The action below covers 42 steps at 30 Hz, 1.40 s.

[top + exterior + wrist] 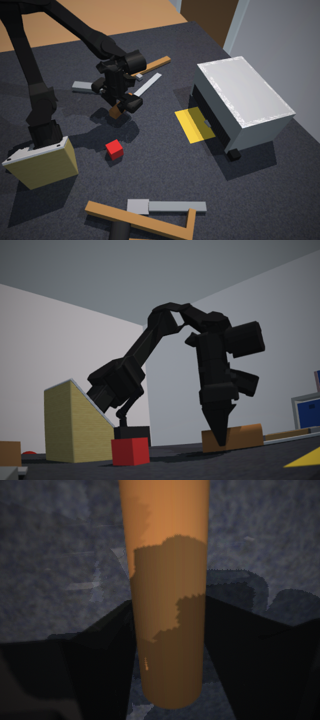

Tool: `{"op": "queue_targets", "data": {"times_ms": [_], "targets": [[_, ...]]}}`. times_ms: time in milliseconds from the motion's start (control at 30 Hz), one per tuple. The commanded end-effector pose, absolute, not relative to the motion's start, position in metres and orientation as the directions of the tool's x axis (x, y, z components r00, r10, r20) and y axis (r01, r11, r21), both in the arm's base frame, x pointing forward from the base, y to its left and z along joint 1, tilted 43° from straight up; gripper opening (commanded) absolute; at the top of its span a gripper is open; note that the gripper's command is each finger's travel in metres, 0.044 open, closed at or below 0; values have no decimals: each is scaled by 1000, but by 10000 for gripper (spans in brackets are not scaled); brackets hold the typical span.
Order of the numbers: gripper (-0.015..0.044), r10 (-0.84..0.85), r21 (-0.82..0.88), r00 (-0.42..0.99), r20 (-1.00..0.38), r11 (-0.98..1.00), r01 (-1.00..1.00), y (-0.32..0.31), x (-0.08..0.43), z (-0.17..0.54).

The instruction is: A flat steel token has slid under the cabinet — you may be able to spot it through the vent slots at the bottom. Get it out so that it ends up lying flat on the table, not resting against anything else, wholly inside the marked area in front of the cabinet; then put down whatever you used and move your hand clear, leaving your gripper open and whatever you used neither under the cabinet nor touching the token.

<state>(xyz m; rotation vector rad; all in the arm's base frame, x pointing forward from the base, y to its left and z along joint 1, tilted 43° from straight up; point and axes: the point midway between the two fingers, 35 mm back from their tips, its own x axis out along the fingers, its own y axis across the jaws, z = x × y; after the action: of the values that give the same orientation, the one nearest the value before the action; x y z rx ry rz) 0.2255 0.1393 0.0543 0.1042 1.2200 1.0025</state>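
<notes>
My gripper (119, 107) (221, 443) (165, 606) is shut on the orange-brown rounded handle (115, 113) (242, 436) (167, 520) of a tool, low over the table. Its pale flat blade (147, 84) points toward the upper right in the top view, away from the cabinet front. The white-topped cabinet (245, 90) stands at the right, with dark vent slots along its front. The yellow marked area (186, 121) (307, 459) lies before it, partly shaded. A small grey piece (207, 123) shows at the area's cabinet-side edge; I cannot tell whether it is the token.
A red cube (114, 149) (130, 451) stands between the arm base and the marked area. Behind the gripper lie an orange bar (157, 63), a small pale block (139, 76) and a grey bar (82, 86). An orange hooked bar (155, 223) and another grey bar (178, 206) lie in front.
</notes>
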Motion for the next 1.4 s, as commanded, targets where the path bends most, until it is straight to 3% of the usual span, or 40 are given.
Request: {"op": "queue_targets", "data": {"times_ms": [0,1367], "targets": [[0,686,559,-4,-728,589,-583,135,229,51],[0,684,550,-3,-729,583,-598,104,245,22]]}}
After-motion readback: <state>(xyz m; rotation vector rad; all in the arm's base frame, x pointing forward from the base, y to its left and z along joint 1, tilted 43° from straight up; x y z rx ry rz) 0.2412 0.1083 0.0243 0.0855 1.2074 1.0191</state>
